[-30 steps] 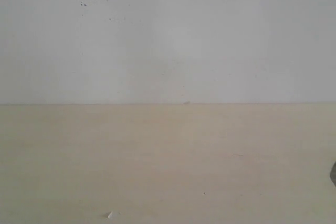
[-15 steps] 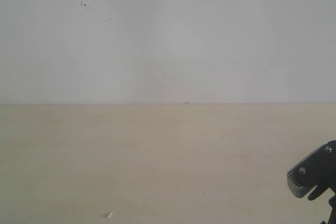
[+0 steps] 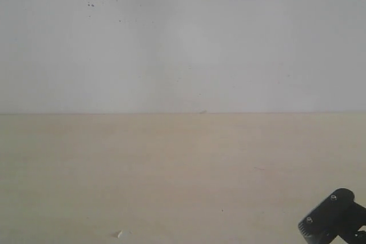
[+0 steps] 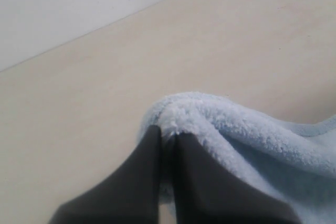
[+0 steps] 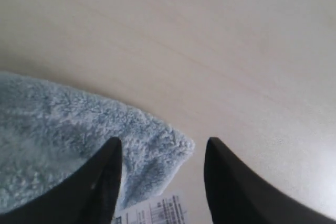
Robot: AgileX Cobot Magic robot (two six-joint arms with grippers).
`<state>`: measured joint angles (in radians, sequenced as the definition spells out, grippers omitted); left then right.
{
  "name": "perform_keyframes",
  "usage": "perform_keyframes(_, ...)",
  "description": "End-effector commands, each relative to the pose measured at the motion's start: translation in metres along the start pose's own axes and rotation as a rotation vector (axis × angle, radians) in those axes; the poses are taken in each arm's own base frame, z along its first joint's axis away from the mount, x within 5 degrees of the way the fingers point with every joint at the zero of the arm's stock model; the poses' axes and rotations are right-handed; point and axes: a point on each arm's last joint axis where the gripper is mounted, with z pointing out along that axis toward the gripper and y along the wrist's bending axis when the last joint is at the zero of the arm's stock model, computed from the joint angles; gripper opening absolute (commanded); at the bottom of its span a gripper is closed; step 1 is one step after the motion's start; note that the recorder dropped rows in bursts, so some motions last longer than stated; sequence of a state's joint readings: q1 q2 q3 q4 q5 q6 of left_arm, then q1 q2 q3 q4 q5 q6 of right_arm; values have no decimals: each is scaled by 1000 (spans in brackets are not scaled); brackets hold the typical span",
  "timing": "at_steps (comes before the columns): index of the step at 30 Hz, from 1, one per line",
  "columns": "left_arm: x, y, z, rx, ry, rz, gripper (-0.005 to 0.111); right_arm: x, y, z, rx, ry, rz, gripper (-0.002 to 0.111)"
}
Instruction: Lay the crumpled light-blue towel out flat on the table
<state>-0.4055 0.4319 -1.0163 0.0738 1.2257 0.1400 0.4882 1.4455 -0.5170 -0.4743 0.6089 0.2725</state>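
Observation:
The light-blue fluffy towel [image 4: 247, 145] does not show in the exterior view. In the left wrist view my left gripper [image 4: 167, 134] is shut on a bunched fold of it, held over the beige table [image 4: 105, 87]. In the right wrist view a corner of the towel [image 5: 79, 135] lies flat on the table [image 5: 220, 51], its white printed tag [image 5: 155, 211] sticking out from under it. My right gripper [image 5: 163, 148] stands open over that corner, one finger above the cloth and the other above bare table. A black part of the right gripper [image 3: 334, 218] shows at the exterior view's lower right.
A white speckled wall [image 3: 183, 38] rises behind the table [image 3: 171, 170]. A small white chip [image 3: 119, 234] lies on the table near the front edge, left of the middle.
The right gripper has come into the exterior view at the lower right, moving leftward first, then moving lower and a little leftward.

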Motion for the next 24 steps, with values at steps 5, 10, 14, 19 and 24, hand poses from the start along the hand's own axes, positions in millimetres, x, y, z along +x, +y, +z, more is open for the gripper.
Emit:
perform_keyframes(5,0,-1,2,9,2,-8,4,4,-3,14,29,85,4,47)
perform_keyframes(10,0,-1,2,7,2,-7,4,6,-6,25,-65,110,40,47)
perform_keyframes(14,0,-1,2,7,2,-7,4,6,-5,24,-70,111,38,33)
perform_keyframes(19,0,-1,2,7,2,-7,4,6,-5,25,-72,106,38,8)
perform_keyframes(24,0,-1,2,7,2,-7,4,5,-5,25,-72,91,35,0)
